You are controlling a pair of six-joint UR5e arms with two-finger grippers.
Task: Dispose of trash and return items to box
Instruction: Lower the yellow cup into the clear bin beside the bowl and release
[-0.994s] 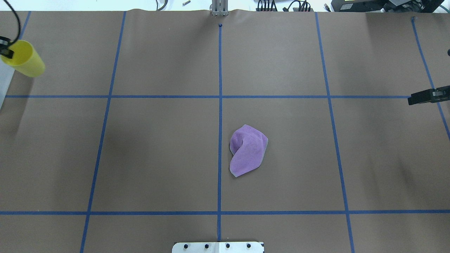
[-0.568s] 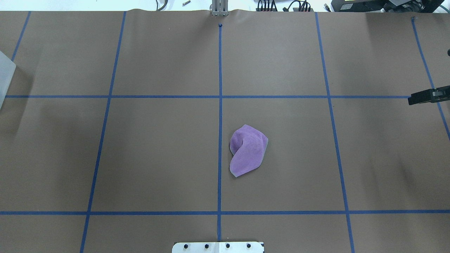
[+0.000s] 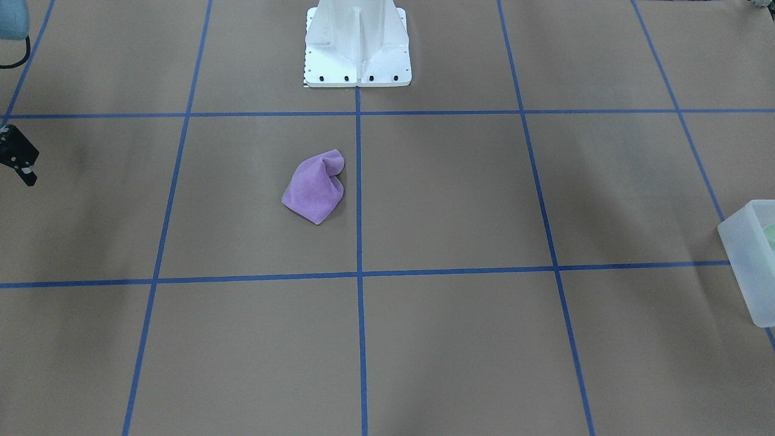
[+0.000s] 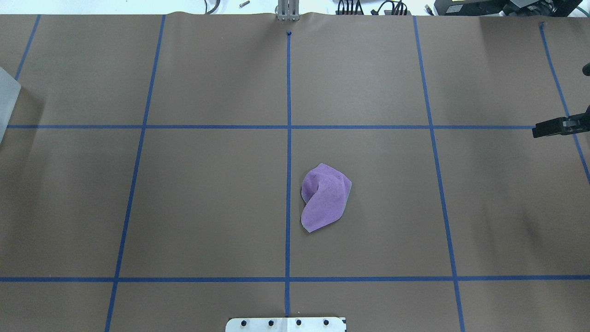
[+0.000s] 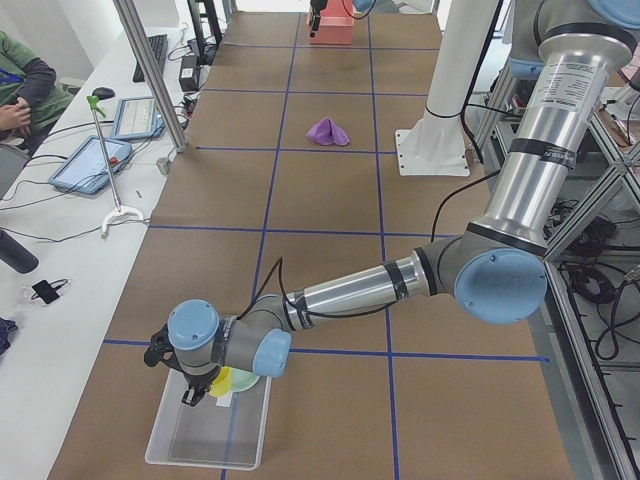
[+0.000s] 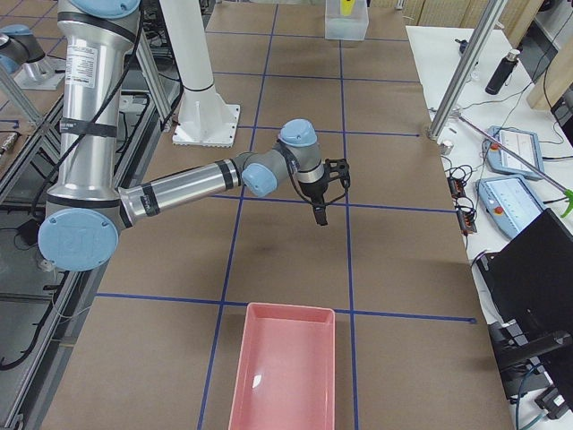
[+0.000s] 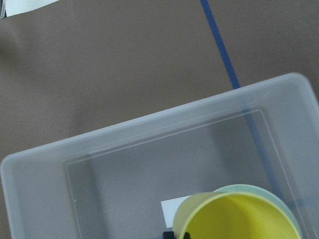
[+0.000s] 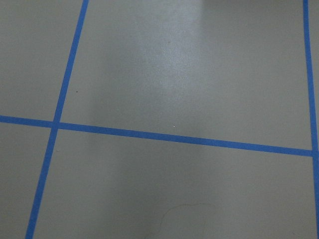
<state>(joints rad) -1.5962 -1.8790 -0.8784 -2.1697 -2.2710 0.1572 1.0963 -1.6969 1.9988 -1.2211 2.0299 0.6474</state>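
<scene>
From across the tabletop [image 3: 460, 200], you see the bowl [image 3: 770, 235] only as a pale green smudge behind the frosted wall of the box [image 3: 749, 284], far out at the robot's left end. The purple cloth [image 3: 315, 188] lies well apart near the middle, and the right hand [image 3: 24, 172] hangs at the opposite end. From overhead, just a corner of the box [image 4: 7, 99] shows and the bowl does not. The right hand [image 4: 540, 130] is seen edge-on and carries nothing, but you cannot tell whether its fingers are spread or closed. From the left end, the left hand [image 5: 195, 385] is down over the box, with the yellow cup [image 5: 238, 379] beside it. Its grip cannot be judged from here. From the right end, the right hand [image 6: 322, 204] hovers over bare paper, with a pink tray [image 6: 282, 372] nearer the camera. The left wrist view gives you the best look. A mint-green rim [image 7: 271, 195] curves behind the cup's mouth at the box's right end, and whether the cup touches the bowl is unclear. Expect the bowl to be stiff, light and slick on its glossy inside. If you must move it, pinch the rim with one finger inside and one outside, not the rounded flank. The right wrist view shows only paper and blue tape [image 8: 149, 134].
</scene>
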